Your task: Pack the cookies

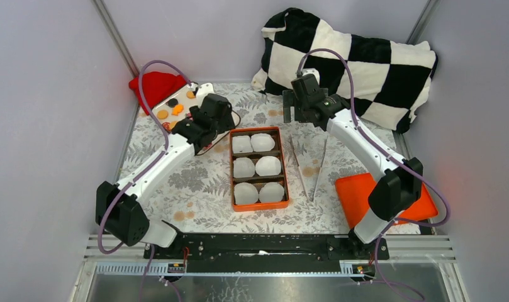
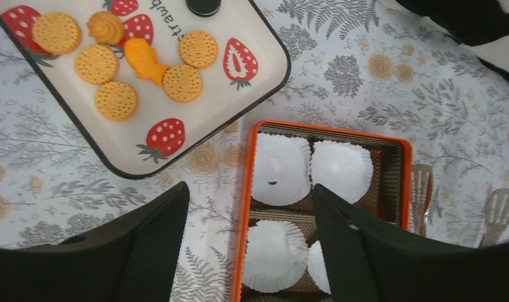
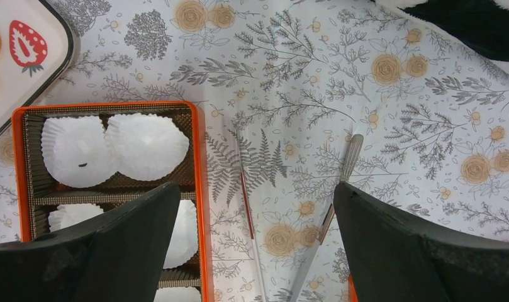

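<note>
Tray (image 2: pixel 264 38) of cookies (image 2: pixel 116 100) left of your left gripper (image 2: pixel 250 189), box (image 2: pixel 333 129) of cups (image 2: pixel 343 170) beneath; tongs (image 3: pixel 350 154) beneath your right gripper (image 3: pixel 257 189).

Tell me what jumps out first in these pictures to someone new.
The orange box in the middle of the table stands out, its compartments lined with white paper cups that all look empty. At the far left, a strawberry-printed tray holds the cookies, mostly golden. A black-and-white checkered pillow fills the far right corner.
</note>
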Controlling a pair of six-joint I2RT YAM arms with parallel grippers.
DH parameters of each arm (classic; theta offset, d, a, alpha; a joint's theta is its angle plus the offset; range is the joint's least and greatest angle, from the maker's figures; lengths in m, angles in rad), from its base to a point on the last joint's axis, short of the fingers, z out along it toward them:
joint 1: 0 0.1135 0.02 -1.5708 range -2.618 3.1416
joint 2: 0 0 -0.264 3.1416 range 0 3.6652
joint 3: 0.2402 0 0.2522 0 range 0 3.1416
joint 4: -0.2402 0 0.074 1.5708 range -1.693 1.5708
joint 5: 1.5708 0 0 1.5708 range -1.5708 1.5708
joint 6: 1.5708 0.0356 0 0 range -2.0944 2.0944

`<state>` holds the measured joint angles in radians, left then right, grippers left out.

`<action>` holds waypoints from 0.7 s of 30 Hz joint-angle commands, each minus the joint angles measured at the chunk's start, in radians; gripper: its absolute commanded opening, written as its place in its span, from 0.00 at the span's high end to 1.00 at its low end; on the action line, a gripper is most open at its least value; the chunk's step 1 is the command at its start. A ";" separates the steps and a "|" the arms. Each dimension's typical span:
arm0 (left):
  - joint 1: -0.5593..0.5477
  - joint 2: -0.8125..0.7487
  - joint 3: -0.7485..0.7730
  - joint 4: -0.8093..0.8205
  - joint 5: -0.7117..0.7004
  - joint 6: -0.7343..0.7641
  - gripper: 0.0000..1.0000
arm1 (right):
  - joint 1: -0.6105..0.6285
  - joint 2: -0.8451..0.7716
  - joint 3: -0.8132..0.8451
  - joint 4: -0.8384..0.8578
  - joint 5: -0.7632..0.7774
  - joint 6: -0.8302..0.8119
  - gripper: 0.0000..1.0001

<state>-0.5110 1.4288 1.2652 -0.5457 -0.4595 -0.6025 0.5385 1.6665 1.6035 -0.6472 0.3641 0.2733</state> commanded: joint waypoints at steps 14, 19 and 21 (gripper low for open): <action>-0.032 0.391 0.021 0.085 -0.101 -0.014 0.57 | 0.003 -0.118 -0.200 0.066 -0.072 -0.010 0.00; -0.030 0.505 0.059 0.085 -0.120 -0.014 0.65 | 0.002 -0.126 -0.238 0.073 -0.086 -0.002 0.00; -0.031 0.536 0.061 0.077 -0.117 -0.024 0.78 | 0.003 -0.128 -0.248 0.076 -0.086 -0.003 0.00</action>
<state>-0.5373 1.9182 1.2945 -0.4870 -0.5243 -0.6170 0.5385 1.5848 1.3739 -0.5941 0.2932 0.2699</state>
